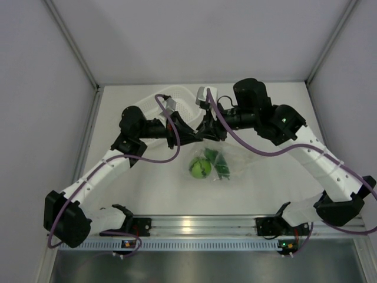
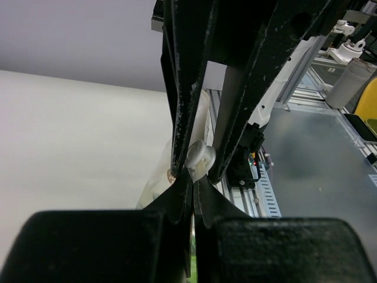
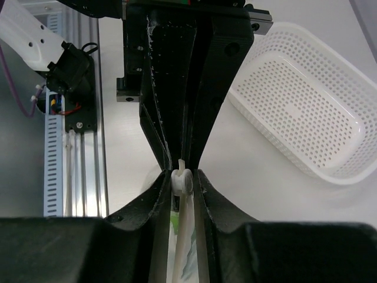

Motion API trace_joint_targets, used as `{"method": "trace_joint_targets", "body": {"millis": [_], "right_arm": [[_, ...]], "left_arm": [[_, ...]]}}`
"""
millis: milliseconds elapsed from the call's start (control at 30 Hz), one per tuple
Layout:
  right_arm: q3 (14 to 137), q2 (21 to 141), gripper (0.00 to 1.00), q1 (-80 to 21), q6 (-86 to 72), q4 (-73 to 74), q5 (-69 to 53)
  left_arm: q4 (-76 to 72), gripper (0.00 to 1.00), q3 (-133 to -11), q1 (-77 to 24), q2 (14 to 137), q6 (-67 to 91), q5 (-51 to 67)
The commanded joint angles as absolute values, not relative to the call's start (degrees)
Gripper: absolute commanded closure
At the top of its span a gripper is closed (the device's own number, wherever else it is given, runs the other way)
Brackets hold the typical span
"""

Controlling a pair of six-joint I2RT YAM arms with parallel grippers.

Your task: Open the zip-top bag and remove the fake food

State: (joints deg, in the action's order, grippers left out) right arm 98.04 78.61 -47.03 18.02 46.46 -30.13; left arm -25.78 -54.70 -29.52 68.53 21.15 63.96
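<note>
Two robot arms meet over the middle of the bench [image 1: 283, 183], both gripping the top edge of the zip-top bag [image 1: 237, 158]. The left gripper [image 2: 192, 191] is pressed together on the plastic, while the right gripper [image 3: 181, 177] pinches the bag at its white slider [image 3: 181, 183], tip to tip with the other. The lime-green ball [image 1: 199, 168] and dark green pods [image 1: 222, 165] sit inside the bag, near the white basket [image 1: 177, 101] by the far edge
</note>
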Motion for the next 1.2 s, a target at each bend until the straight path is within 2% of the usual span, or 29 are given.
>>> {"method": "trace_joint_targets", "body": {"millis": [0,67,167,433,900,1000,1167], "right_arm": [[101.6,79.5,0.83,-48.2,19.1,45.7,-31.4],[102.2,80.2,0.87,-48.2,18.8,45.4,-31.2],[102.7,80.8,1.0,-48.1,18.5,45.6,-30.7],[99.1,77.9,1.0,-48.1,18.5,44.3,-29.3],[80.7,65.6,1.0,-45.6,11.4,37.4,-19.1],[78.5,63.7,1.0,-44.1,9.9,38.1,-17.1],[73.5,60.3,1.0,-42.6,6.1,39.0,-12.5]], "left_arm": [[-29.4,1.0,-57.7,-29.7,68.7,22.1,65.7],[-29.4,1.0,-57.8,-29.8,68.9,22.1,65.9],[-29.4,1.0,-57.7,-29.7,68.9,22.1,65.8],[-29.4,1.0,-57.7,-29.7,68.0,21.4,63.9],[-26.8,1.0,-56.9,-28.8,66.5,20.4,50.4],[-24.1,1.0,-57.3,-28.7,66.3,19.8,44.5],[-16.5,1.0,-59.0,-28.5,65.3,20.0,26.0]]}}
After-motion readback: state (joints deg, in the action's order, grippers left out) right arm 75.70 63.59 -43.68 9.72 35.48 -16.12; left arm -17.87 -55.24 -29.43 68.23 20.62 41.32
